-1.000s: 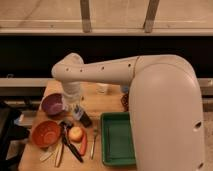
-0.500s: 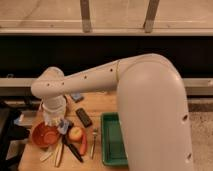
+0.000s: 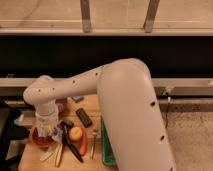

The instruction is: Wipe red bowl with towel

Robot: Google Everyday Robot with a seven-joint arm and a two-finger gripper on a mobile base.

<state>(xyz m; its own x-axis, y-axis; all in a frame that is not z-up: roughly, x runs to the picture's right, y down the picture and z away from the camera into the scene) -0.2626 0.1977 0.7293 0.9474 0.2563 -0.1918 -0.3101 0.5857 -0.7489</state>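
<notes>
1. Wooden table (image 3: 30, 161) under a dark wall; the white arm (image 3: 120, 100) reaches across to its left end.
2. Gripper (image 3: 46, 132) is low over the red bowl (image 3: 37, 141) at near left, fingers pinched tight on the pale towel (image 3: 43, 129), which is bunched against the bowl's inside.
3. Purple bowl (image 3: 62, 104) lies just beyond, partly hidden by the arm.
4. Right of the red bowl: round fruit (image 3: 76, 132), fork (image 3: 93, 142), green tray (image 3: 104, 147).

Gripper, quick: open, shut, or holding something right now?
Gripper: shut, pointing down over the red bowl; it holds the pale towel.
</notes>
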